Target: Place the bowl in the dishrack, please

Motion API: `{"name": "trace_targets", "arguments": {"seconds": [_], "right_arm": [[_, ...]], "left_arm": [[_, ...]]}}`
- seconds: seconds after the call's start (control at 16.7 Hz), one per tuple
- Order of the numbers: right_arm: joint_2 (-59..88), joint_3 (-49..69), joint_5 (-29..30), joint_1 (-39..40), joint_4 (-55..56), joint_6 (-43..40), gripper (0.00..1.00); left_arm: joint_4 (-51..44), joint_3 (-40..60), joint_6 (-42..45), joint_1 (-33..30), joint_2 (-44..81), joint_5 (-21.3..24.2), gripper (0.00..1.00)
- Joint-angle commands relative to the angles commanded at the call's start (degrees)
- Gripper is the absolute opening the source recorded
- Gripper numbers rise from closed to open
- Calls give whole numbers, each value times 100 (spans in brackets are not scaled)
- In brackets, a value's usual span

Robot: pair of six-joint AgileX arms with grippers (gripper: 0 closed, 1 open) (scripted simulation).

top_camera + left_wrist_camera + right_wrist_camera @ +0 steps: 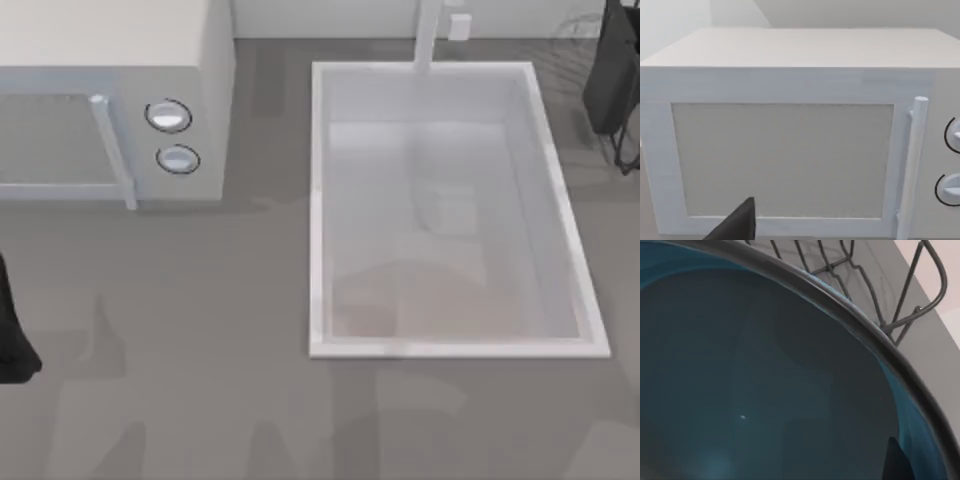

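Bowl (765, 390): blue, dark-rimmed, close under right wrist; judged rigid, smooth, slippery; best gripped at rim.
Dishrack (880, 295): wire, just beyond bowl.
Right gripper (612, 75): over dishrack corner; finger spread untellable.
Left gripper (737, 225): parked facing microwave (790, 125); spread untellable.

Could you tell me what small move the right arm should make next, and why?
Probably a short lowering toward the dishrack. In the right wrist view the blue bowl sits close under the camera with the rack's wires just beyond its rim, and the right arm is out of the top view. The left arm is parked facing the microwave.
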Motion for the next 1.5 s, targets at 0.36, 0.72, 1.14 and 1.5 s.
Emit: {"name": "trace_targets", "arguments": {"seconds": [0.36, 0.72, 1.14, 1.5], "right_arm": [[-1629, -1536, -1184, -255, 3050, 74, 0], [-2643, -2265, -1828, -381, 4399, 69, 0], [-2568, -2251, -1803, -337, 4477, 76, 0], [-1071, -2408, -1292, 161, 6092, 69, 0]], "left_arm": [[0, 0, 0, 0, 0, 0, 100], [0, 0, 0, 0, 0, 0, 100], [0, 0, 0, 0, 0, 0, 100], [0, 0, 0, 0, 0, 0, 100]]}}
